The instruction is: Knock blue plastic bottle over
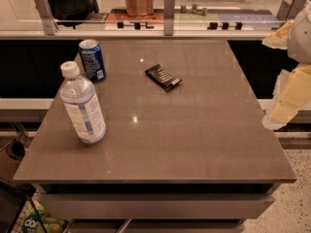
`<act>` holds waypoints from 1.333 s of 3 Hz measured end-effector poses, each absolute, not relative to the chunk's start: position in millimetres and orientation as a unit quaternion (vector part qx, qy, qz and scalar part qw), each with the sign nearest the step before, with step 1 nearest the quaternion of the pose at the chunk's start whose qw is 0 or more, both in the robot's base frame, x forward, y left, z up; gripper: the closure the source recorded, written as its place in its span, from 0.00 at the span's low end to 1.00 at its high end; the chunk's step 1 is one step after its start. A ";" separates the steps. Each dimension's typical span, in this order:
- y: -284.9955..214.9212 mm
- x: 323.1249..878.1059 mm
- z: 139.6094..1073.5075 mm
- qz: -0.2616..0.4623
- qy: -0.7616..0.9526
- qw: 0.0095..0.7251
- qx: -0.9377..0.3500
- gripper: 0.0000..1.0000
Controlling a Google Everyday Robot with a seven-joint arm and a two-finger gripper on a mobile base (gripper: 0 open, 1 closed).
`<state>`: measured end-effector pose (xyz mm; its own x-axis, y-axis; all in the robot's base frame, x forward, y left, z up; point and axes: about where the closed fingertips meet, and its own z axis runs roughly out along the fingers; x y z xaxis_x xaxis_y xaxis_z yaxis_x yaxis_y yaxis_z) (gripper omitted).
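Observation:
The blue plastic bottle (82, 106) is clear and bluish with a white cap and a white-and-blue label. It stands upright near the left edge of the brown table (194, 140). My gripper (284, 106) shows as pale cream parts at the right edge of the view, beyond the table's right side. It is far from the bottle and touches nothing.
A shorter blue soda can (92, 59) stands just behind the bottle at the back left. A dark snack packet (164, 77) lies flat near the middle back. A glass barrier with metal posts (168, 11) runs behind the table. A bag (36, 222) sits on the floor at the lower left.

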<state>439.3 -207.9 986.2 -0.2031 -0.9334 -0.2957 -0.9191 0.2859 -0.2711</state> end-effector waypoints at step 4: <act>-59.3 459.0 1001.6 0.238 0.643 0.469 -0.558 0.00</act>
